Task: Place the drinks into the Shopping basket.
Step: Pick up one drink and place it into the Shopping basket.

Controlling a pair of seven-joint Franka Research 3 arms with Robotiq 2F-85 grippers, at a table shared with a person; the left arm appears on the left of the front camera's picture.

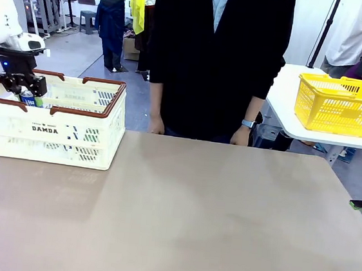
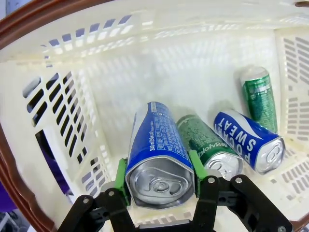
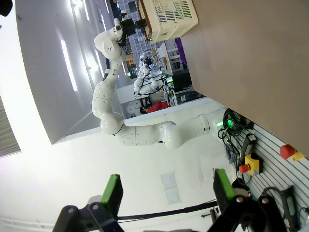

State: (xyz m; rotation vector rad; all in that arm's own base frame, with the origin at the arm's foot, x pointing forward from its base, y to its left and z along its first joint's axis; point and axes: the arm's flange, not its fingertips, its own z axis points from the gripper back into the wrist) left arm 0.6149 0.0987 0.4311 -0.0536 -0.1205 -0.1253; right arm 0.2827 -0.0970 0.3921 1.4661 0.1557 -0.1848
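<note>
The counter [image 1: 178, 219] spreads bare across the lower frame of the front view, with a person [image 1: 215, 55] standing at its far edge, top centre. The basket [image 1: 58, 137] sits at the counter's left, mid-height in the frame; a yellow basket [image 1: 341, 107] rests on another table at upper right.

The left arm comes down from the upper left corner, and the left hand [image 1: 23, 86] sits within the basket's left end. In the left wrist view the left hand [image 2: 161, 186] is clamped on a blue can [image 2: 155, 145], green pads pressed to both sides just below its silver top. The can's long axis runs straight away from the hand toward the basket floor, base-first.

3 more cans already lie on their sides on that floor, right of the held one: a green can [image 2: 205, 142] just beside it, a second blue can [image 2: 248, 140] touching that, and another green can [image 2: 259, 99] at upper right.

The release probably turns on the drop: the held can hangs over bare floor left of the others.

The right hand [image 3: 166, 193] stands wide open, empty, pointing roughly level.
</note>
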